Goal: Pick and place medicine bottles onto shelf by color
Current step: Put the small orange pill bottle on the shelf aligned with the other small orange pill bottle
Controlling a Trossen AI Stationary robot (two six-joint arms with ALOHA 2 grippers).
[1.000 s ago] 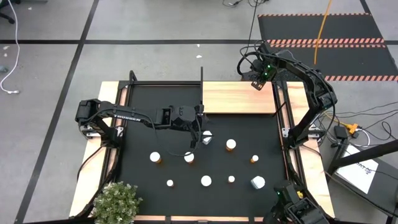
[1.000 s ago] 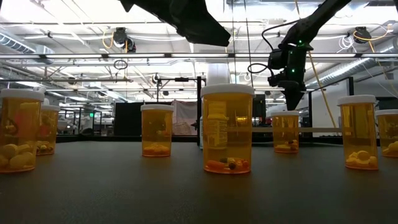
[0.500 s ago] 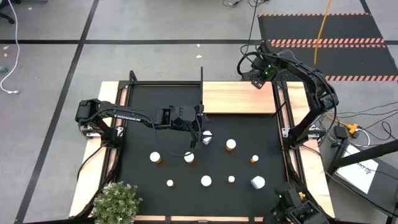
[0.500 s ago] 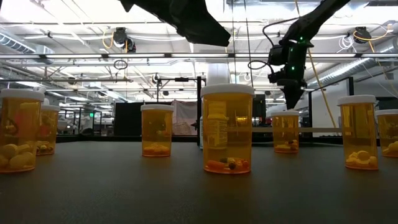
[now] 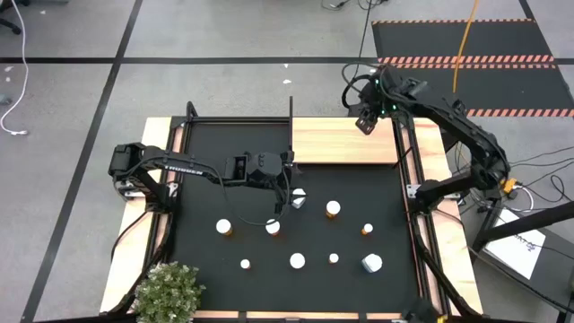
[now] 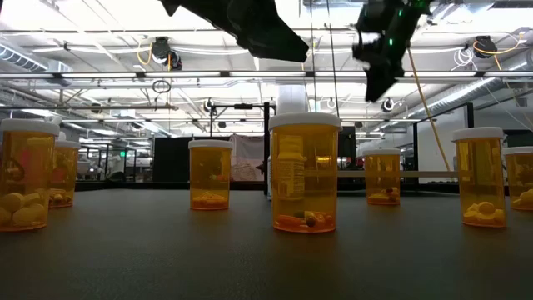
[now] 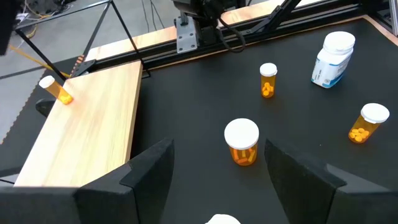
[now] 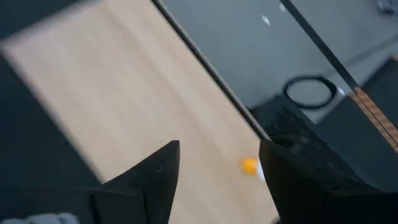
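Several orange bottles with white caps stand on the black mat, with a white bottle among them. The light-wood shelf lies at the far right. One small orange bottle rests on the shelf's far right corner; it also shows in the right wrist view. My left gripper is open and empty above the mat, with a white cap just below it and an orange bottle ahead. My right gripper is open and empty, high above the shelf's far right corner.
A potted plant stands at the near left corner. Black frame rails run along the mat's sides, and an upright post stands at the shelf's left end. Most of the shelf is bare wood.
My right gripper has risen from just above the shelf's far right corner and moved slightly left and toward the near edge, staying open. My left arm has kept still.
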